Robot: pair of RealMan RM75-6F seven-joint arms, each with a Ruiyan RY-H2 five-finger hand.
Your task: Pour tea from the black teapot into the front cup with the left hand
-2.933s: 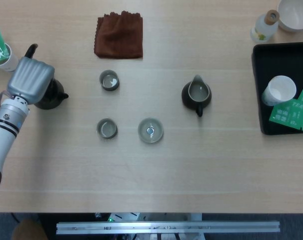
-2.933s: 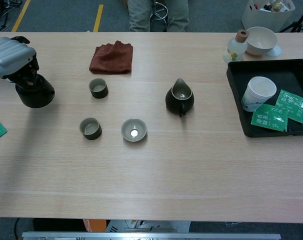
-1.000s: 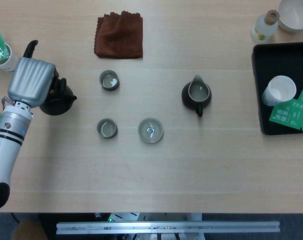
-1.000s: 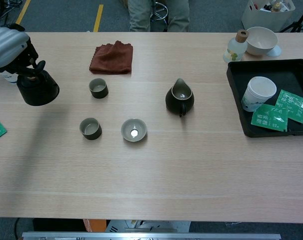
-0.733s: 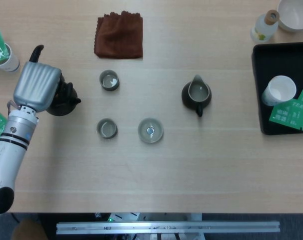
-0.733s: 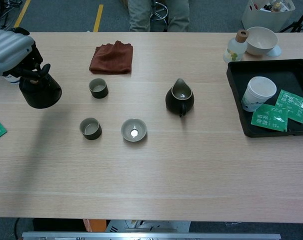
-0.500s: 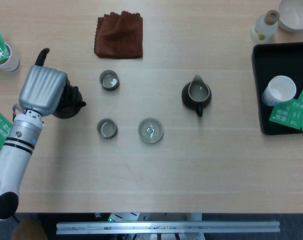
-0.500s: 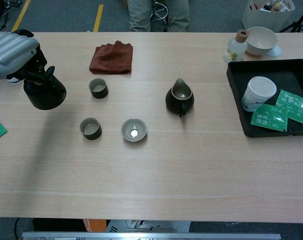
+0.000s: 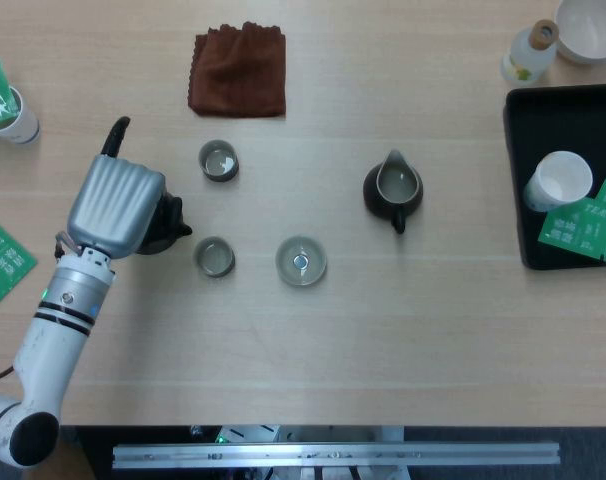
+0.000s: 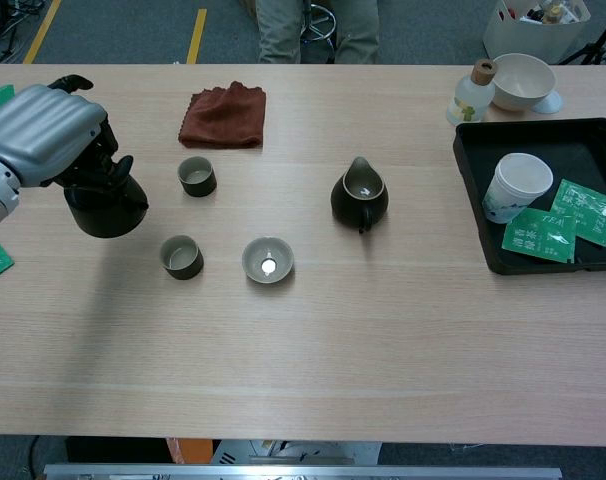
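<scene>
One robot hand shows: the left hand (image 9: pixel 115 206), silver-backed, grips the black teapot (image 10: pixel 107 208) and holds it above the wooden table (image 9: pixel 383 340), just left of the front cup (image 9: pixel 214 257). The pot's spout points right toward that cup, as the head view shows. Farther away stands a second small cup (image 9: pixel 219 160), with a folded brown cloth (image 9: pixel 239 70) beyond it. Right of the front cup sits a pale shallow bowl (image 9: pixel 301 261), then a dark pitcher (image 9: pixel 392 190). At the far right, a black tray (image 10: pixel 583 150) holds a white paper cup (image 10: pixel 515 186) and green tea packets (image 10: pixel 558 224).
</scene>
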